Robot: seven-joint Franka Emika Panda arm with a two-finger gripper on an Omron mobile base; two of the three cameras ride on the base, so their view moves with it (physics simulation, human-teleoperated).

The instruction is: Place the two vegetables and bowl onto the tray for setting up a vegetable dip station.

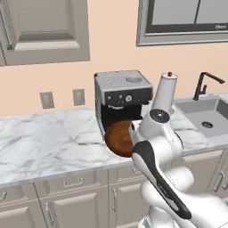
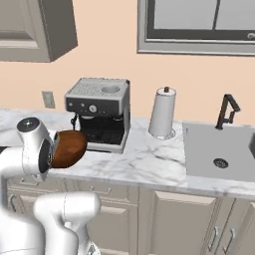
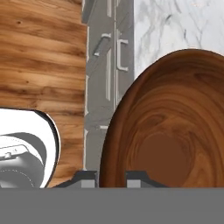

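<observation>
The reddish-brown wooden bowl [image 1: 116, 138] hangs tipped on its side in the air, in front of the counter edge, and is held at the end of my arm. In the right base view the bowl [image 2: 68, 147] sits beside my wrist, just left of the coffee machine. In the hand view the bowl [image 3: 170, 127] fills the right half, its rim running down between the two dark fingertips of my gripper [image 3: 112, 179], which is shut on that rim. The tray and the two vegetables are out of view.
A steel coffee machine [image 1: 121, 91] stands on the marble counter [image 1: 40, 142] right behind the bowl. A paper towel roll [image 2: 162, 118], sink [image 2: 219, 149] and black faucet [image 2: 225, 110] lie to the right. Grey cabinet doors [image 3: 107, 65] and wood floor [image 3: 39, 65] are below.
</observation>
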